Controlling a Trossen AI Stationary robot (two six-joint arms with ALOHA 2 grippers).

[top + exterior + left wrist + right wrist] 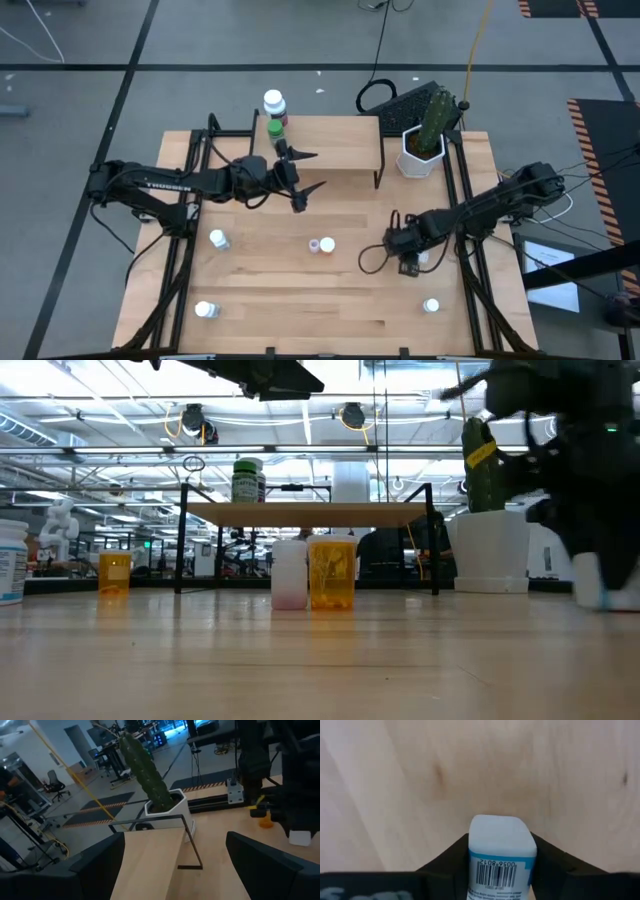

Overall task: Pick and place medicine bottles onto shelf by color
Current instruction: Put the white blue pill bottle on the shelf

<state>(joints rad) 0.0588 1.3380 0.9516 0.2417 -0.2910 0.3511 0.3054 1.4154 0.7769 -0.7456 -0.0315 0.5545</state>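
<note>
The shelf (330, 140) stands at the table's far middle, with a green bottle (276, 130) and a white-capped bottle (273, 100) on its far left end. My left gripper (318, 170) hovers open just above the shelf board (150, 860), touching nothing. My right gripper (410, 265) points down at the table's right part, shut on a white bottle with a barcode label (501, 855). Loose bottles stand on the table: a white one (288, 573) beside an orange one (332, 572), and others (218, 238), (206, 310), (431, 305). My right gripper pinches the white bottle between its two fingers (447, 857), one on each opposite side of the upper body (476, 851). The fingers come from above, pointing down. The bottle stands upright, and in the low view its base (605, 603) appears to rest on the table.
A cactus in a white hexagonal pot (422, 150) stands at the shelf's right end, close to my right arm. A dark object (405, 97) lies past the table's far edge. Bare wood lies between the middle bottles and the near edge.
</note>
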